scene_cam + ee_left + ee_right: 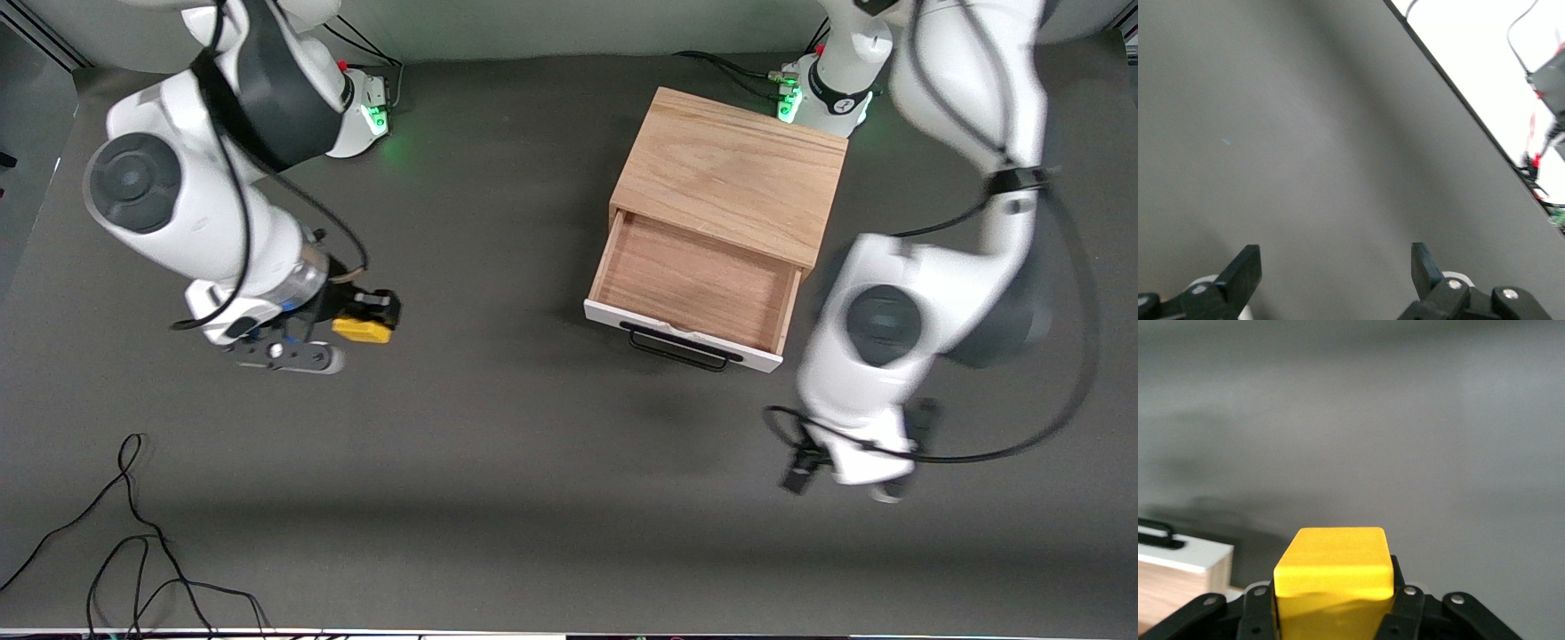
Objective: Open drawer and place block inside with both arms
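Drawer [693, 298]: pulled out of the oak box [731, 173], its tray bare, white front and black handle [683, 348] facing the front camera; its front corner also shows in the right wrist view [1178, 563].
Block [363, 330]: yellow cube gripped in the right hand, up in the air over bare table [498, 462], at about 9 o'clock from the drawer and well apart from it.
Right hand [366, 322]: fingers clamped on the block [1335, 577], one on each side.
Left hand [1335, 270]: fingers spread wide with nothing between them, over bare table at about 4 o'clock from the drawer front.
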`<state>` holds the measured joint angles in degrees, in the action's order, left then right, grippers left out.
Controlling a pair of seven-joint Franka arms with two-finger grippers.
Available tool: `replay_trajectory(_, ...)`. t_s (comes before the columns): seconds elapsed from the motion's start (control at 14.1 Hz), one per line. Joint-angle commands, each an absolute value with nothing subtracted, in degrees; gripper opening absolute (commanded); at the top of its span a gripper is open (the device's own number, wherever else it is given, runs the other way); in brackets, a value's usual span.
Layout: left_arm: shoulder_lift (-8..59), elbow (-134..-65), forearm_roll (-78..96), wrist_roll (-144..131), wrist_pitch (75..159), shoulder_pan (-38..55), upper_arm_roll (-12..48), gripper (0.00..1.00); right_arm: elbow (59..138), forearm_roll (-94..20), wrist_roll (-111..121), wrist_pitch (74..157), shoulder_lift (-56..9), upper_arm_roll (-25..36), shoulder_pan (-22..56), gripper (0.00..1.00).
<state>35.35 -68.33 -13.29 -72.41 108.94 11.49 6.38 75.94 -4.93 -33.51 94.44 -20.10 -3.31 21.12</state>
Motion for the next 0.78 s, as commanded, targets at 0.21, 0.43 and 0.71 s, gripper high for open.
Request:
replay_trajectory(0.21,27.08,-69.78,-5.45,-32.75,93.36,-1.30,7.03,1.00,65.93,-6.59,-51.03,102.45,-33.11,-2.72,36.63,0.14)
replay_trajectory(0.43,22.08,-74.34,-2.03,-16.75,90.97,-7.19,6.94,1.00,61.36,-6.68,-53.08,107.04,-39.27,-2.73,41.29,0.14)
replay_trajectory(0.71,16.62,-81.19,-0.35,-3.71,90.97,-10.55,6.86,1.00,60.29,-6.77,-61.69,113.90,-43.50,-2.81,46.22,0.14)
